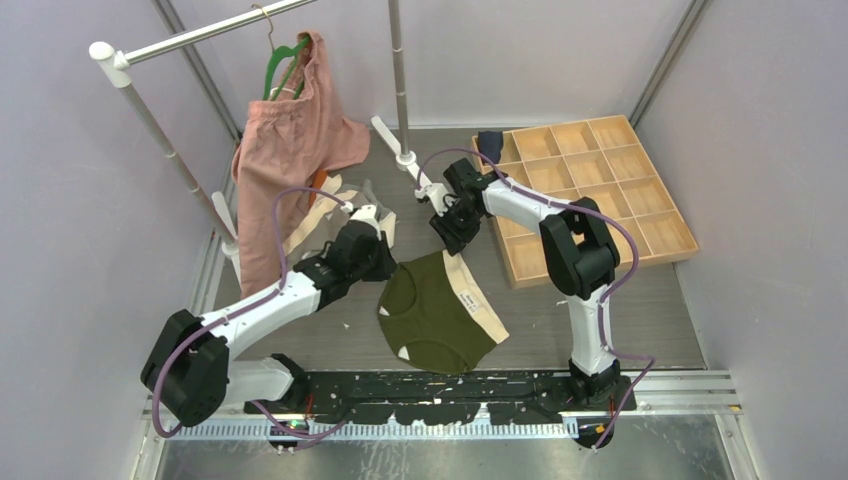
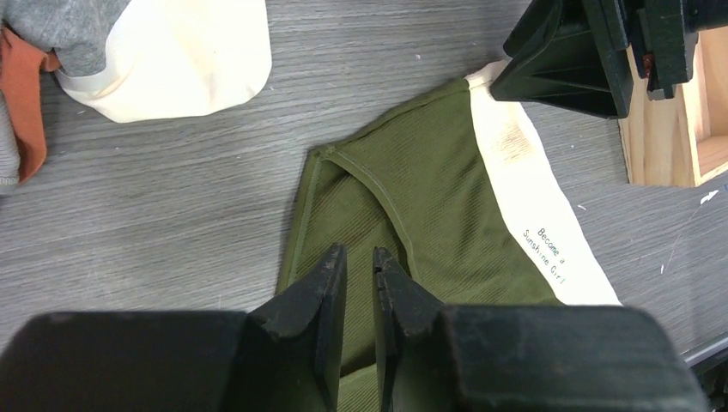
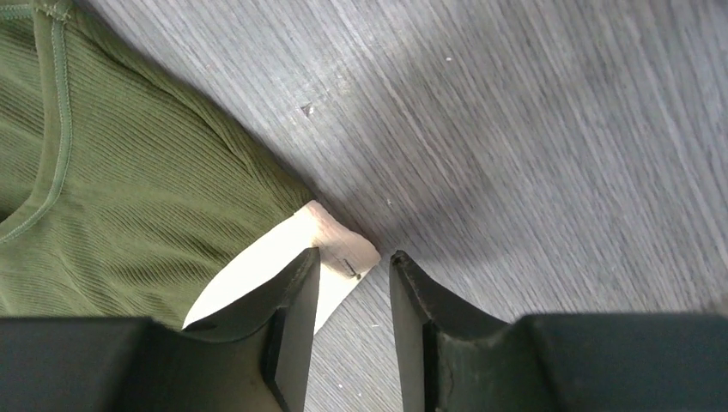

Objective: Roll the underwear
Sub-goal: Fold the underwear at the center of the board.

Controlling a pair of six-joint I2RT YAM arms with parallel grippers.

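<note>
Olive green underwear (image 1: 432, 318) lies flat on the grey table, its cream waistband (image 1: 478, 302) on the right side. My left gripper (image 1: 385, 262) hovers over its upper left leg edge (image 2: 412, 180); the jaws stand a narrow gap apart, with only fabric showing below them. My right gripper (image 1: 450, 232) is at the waistband's far corner (image 3: 336, 245), open, with that corner reaching from under its left finger (image 3: 296, 283) into the gap. In the left wrist view the right gripper (image 2: 584, 51) shows beside the waistband (image 2: 532, 215).
A wooden compartment tray (image 1: 600, 190) sits at the right, with a navy piece (image 1: 490, 143) at its far left corner. A pile of other underwear (image 1: 335, 205) lies by the left arm. A large pink garment (image 1: 285, 160) hangs on a green hanger from the rack, whose foot (image 1: 405, 157) stands behind.
</note>
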